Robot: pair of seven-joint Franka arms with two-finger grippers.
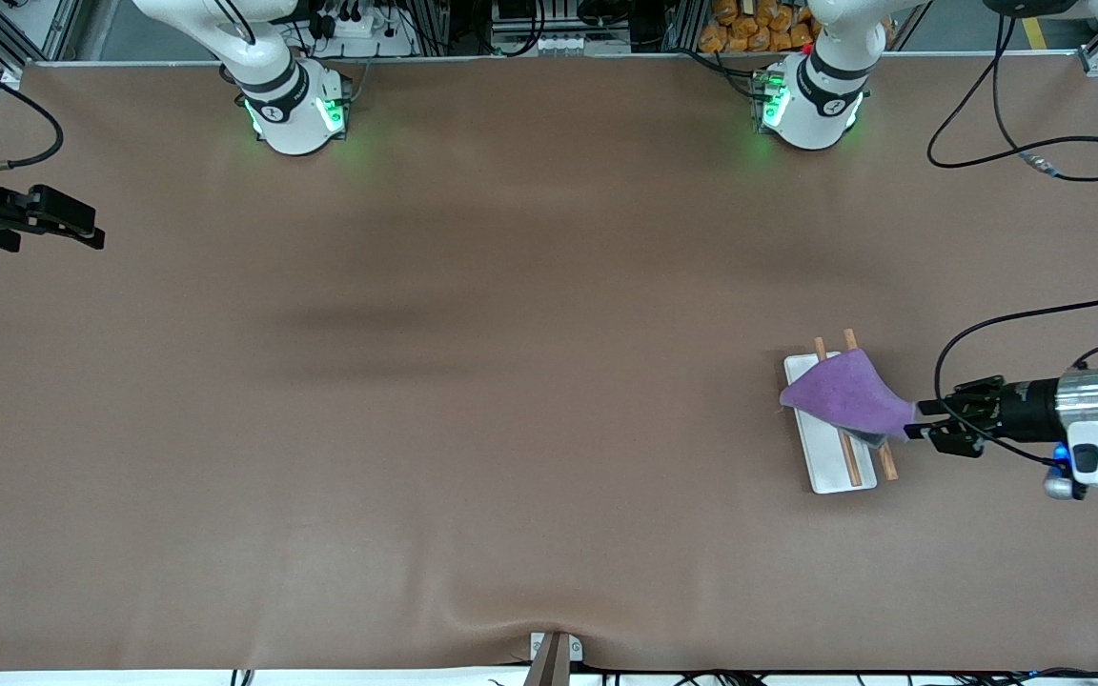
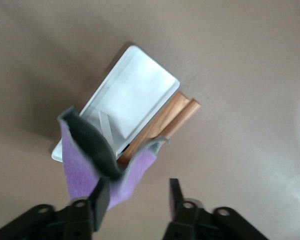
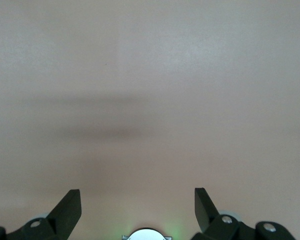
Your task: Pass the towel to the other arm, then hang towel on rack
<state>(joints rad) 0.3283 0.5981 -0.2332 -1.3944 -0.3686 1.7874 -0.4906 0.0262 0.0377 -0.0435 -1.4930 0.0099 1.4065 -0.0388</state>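
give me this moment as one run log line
towel: draped over rack rods | left hand: open beside rack, one finger touching towel corner | right hand: open, waiting over bare table at right arm's end

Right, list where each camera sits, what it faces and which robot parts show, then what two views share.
Front view: high across the table, facing both bases; shows both arms, the left gripper beside the rack, the waiting right gripper at the right arm's end of the table.
Left wrist view: on the left wrist, looking at the rack and towel; the left gripper has open jaws, the towel against one.
Right wrist view: on the right wrist, over bare table; the right gripper has open jaws.
Shared: front and left wrist views both show the towel draped on the rack.
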